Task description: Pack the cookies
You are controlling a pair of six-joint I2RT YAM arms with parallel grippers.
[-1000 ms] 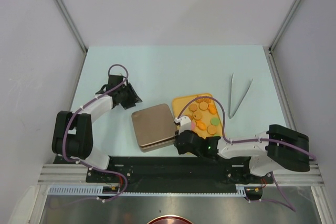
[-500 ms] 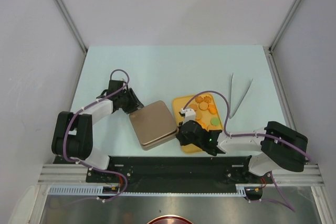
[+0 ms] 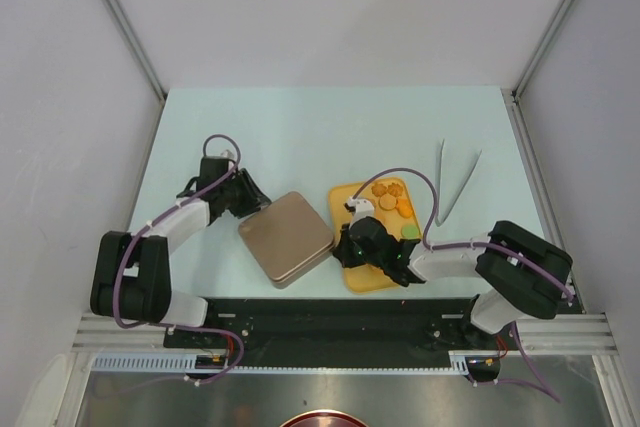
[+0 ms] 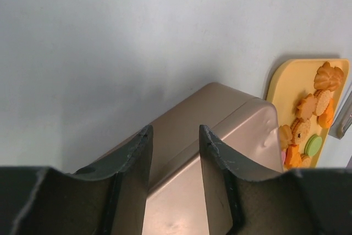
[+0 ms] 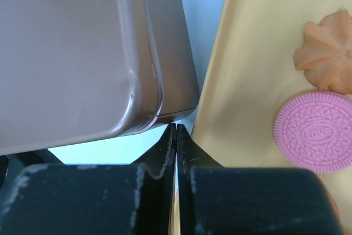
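1. Cookies (image 3: 388,199): mostly orange-tan, some flower-edged; green cookie (image 4: 314,145) at lower right of the left wrist view.
2. Pink cookie (image 5: 314,131): embossed ring pattern, "LOVE" at centre.
3. Tray (image 3: 342,194): plain yellow.
4. Tin (image 3: 286,238): brown, metallic sheen.
5. Counter (image 3: 300,127): pale mint. Tweezers (image 3: 455,179): silver.

Pale tabletop (image 3: 320,132), white enclosure walls on three sides.
Brown rounded-square tin (image 3: 287,238): lid on, seam visible at corner, sits skewed near front edge.
Yellow tray (image 3: 343,193): just right of tin, thin strip of tabletop showing between tray edge and tin corner.
Metal tweezers (image 3: 455,180): flat on tabletop, right of tray, apart from it, prongs spread toward far side.
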